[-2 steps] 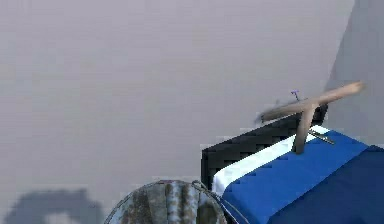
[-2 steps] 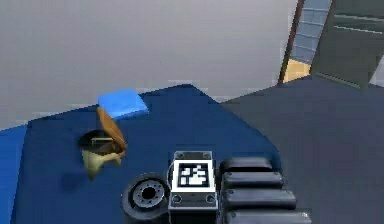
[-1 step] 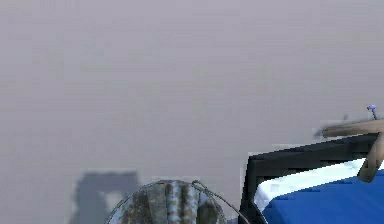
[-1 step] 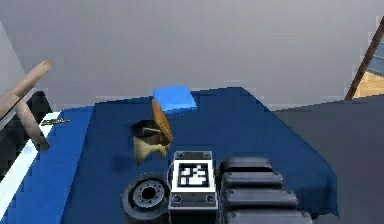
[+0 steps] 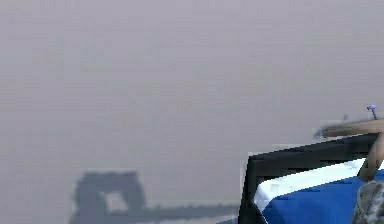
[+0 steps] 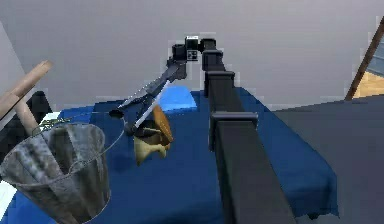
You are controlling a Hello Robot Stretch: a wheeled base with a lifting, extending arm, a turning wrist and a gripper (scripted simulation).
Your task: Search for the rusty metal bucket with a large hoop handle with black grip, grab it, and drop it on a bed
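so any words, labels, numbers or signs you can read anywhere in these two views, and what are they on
No readable text in either view.
two small white squares above the bed: black marks only, no letters or digits to read.
grey metal bucket: plain surface, no label.
blue bed cover: plain, no print.

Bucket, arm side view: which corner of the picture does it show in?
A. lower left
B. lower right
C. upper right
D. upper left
A: the grey metal bucket shows at the lower left, left of the dark arm, with the blue bed behind it.
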